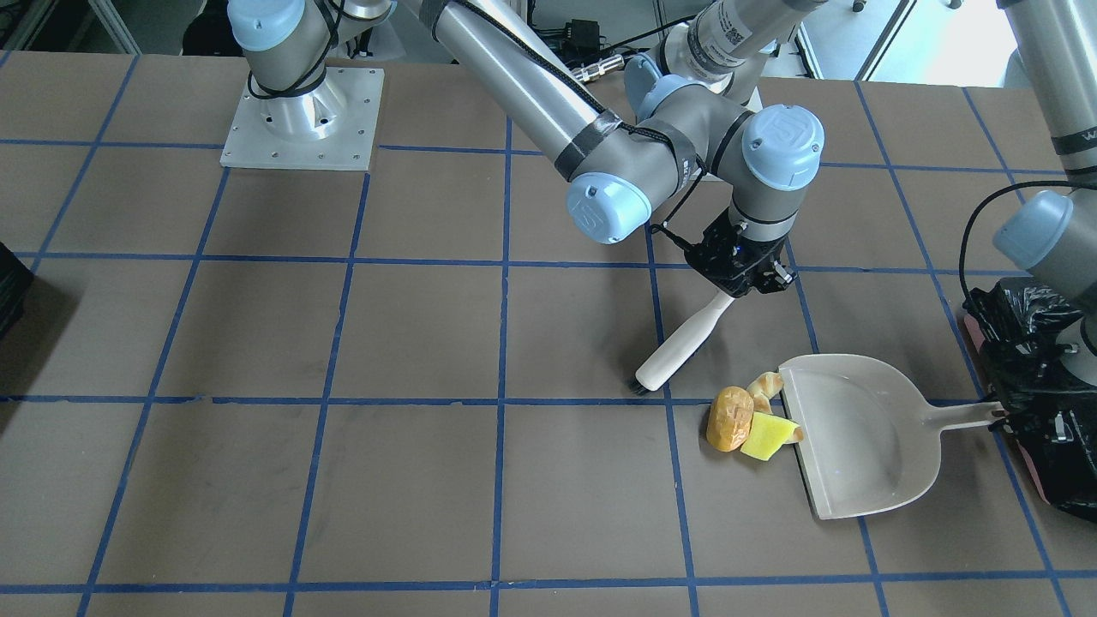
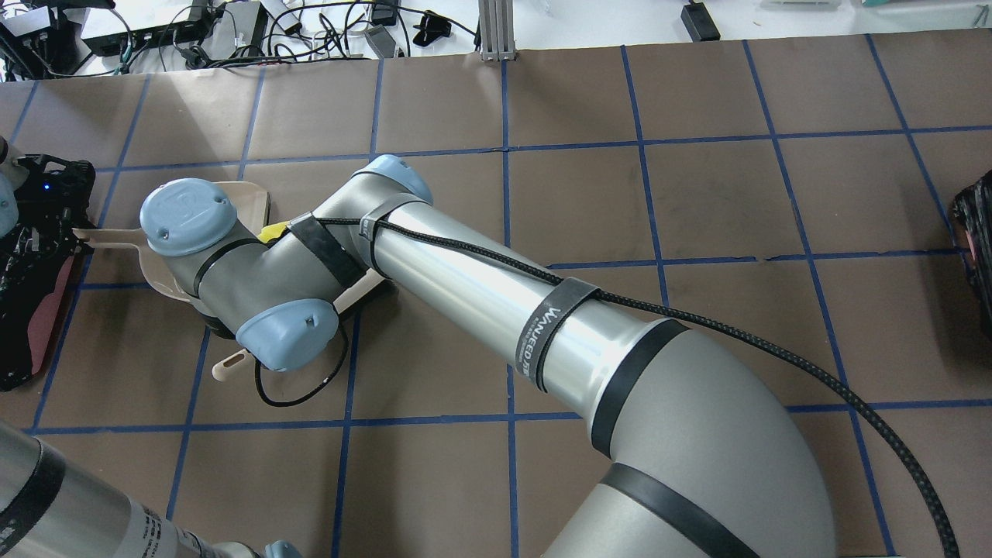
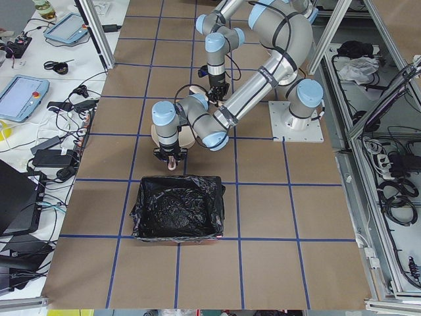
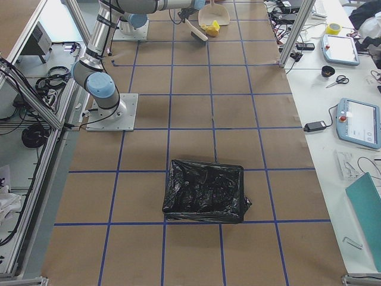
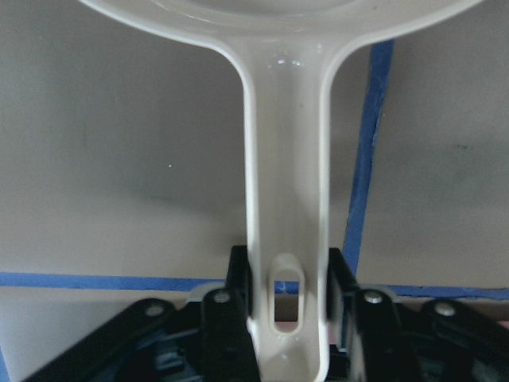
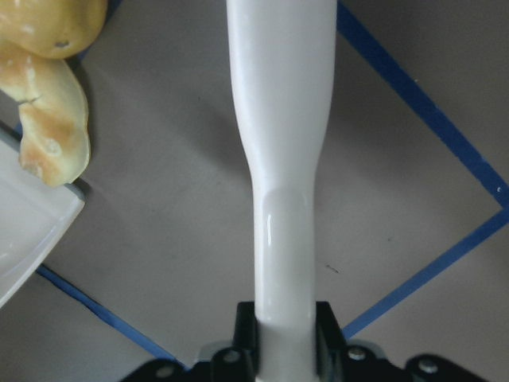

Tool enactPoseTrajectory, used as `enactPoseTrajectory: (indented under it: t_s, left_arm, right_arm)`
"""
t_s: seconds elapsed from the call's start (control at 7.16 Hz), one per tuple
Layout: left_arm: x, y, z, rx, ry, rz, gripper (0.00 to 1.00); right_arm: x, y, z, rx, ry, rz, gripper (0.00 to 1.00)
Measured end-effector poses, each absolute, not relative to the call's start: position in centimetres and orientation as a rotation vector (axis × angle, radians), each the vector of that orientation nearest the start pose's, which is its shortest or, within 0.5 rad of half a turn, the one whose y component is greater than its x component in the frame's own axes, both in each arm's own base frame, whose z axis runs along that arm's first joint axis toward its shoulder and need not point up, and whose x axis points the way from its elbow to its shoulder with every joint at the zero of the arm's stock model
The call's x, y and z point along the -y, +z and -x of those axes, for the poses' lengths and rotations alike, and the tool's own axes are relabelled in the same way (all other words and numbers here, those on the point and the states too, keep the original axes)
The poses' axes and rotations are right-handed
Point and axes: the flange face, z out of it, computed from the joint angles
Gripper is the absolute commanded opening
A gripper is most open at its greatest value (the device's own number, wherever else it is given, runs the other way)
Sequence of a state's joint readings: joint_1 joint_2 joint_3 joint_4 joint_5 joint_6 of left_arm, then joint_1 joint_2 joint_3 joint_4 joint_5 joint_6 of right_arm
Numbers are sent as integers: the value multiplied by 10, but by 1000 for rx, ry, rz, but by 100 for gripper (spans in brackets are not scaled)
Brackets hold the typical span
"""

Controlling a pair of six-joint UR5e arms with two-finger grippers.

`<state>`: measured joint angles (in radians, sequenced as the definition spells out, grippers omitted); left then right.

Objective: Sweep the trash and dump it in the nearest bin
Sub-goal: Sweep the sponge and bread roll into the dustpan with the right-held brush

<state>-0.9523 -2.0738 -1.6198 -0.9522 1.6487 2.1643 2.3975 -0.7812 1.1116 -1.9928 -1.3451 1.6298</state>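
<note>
The trash lies in a cluster at the mouth of the beige dustpan [image 1: 857, 428]: an orange-brown potato-like lump [image 1: 730, 418], a yellow wedge [image 1: 767, 435] and a tan croissant bit [image 1: 765, 387]. My left gripper [image 5: 290, 278] is shut on the dustpan's handle [image 1: 968, 416], right beside the pink-sided bin [image 1: 1033, 386] with its black bag. My right gripper [image 6: 285, 318] is shut on a white-handled brush [image 1: 686, 338]. The brush's dark bristles rest on the table a little way from the trash. The croissant bit [image 6: 48, 119] touches the pan's lip.
The right arm [image 2: 465, 287] reaches across to the left side and hides most of the dustpan in the overhead view. A second dark container [image 4: 205, 190] stands far off at the table's right end. Blue tape lines grid the brown table [image 1: 343, 480].
</note>
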Motion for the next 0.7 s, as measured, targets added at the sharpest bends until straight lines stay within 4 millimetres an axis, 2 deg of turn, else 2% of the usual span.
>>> enactPoseTrajectory:
  t_s: [0.7]
  left_arm:
    - [599, 236, -273, -2177, 111, -2128, 0]
  right_arm:
    - [418, 243, -692, -2821, 316, -719, 0]
